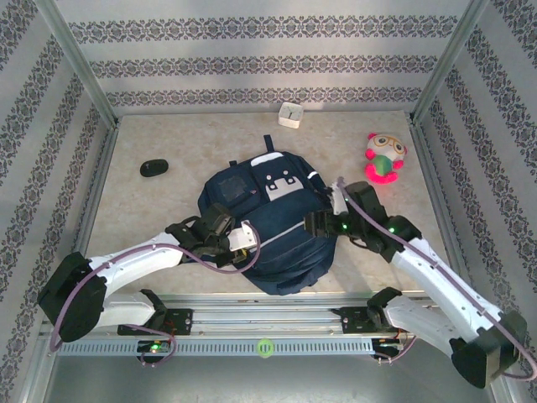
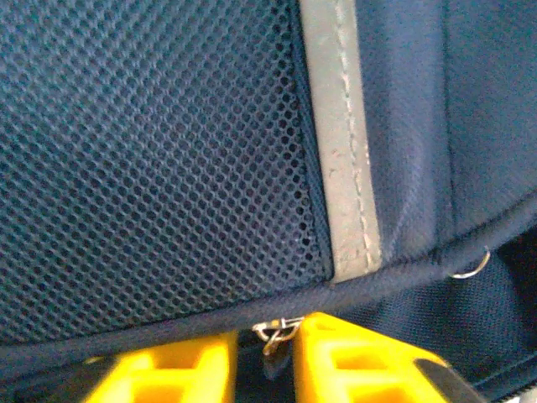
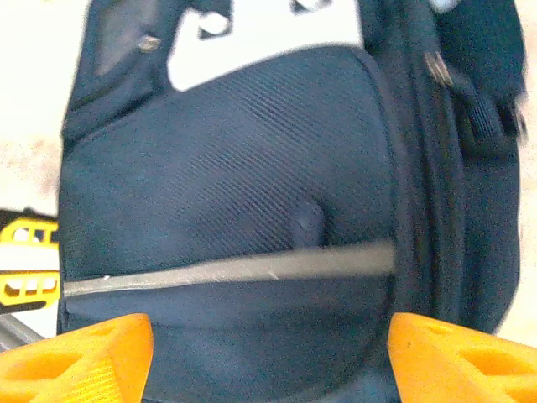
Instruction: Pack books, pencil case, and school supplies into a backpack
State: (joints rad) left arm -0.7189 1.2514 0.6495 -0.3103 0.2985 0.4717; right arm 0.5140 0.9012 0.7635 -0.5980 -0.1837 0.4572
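Reaching in from the near edge, I had both arms at the backpack point(image 1: 281, 248), which lay flat in the middle of the surface point(image 1: 151, 214) with its white-patched top toward the back wall. My left jaws were at its lower left side. In the left wrist view their 2 yellow fingers point(image 2: 168, 374) stood close together with only a narrow gap, nipping a small metal zipper pull point(image 2: 277, 330). The pull sat at the dark piped seam just below a mesh pocket point(image 2: 151, 151) and a pale grey stripe point(image 2: 340, 126). My right jaws were at the bag's right side, spread wide and holding nothing. Their fingers point(image 3: 75, 357) sat at the 2 lower corners of the right wrist view, and between them I saw the navy front pocket crossed by the grey stripe, with a white patch point(image 3: 268, 42) above it. That view was a little blurred. A small white cube-like object point(image 1: 290, 115) stood well apart from the bag, at the far edge of the surface by the back wall. A pink-and-green plush toy point(image 1: 383, 158) sat at the far right and a black oval object point(image 1: 153, 168) lay at the far left, both apart from the backpack.
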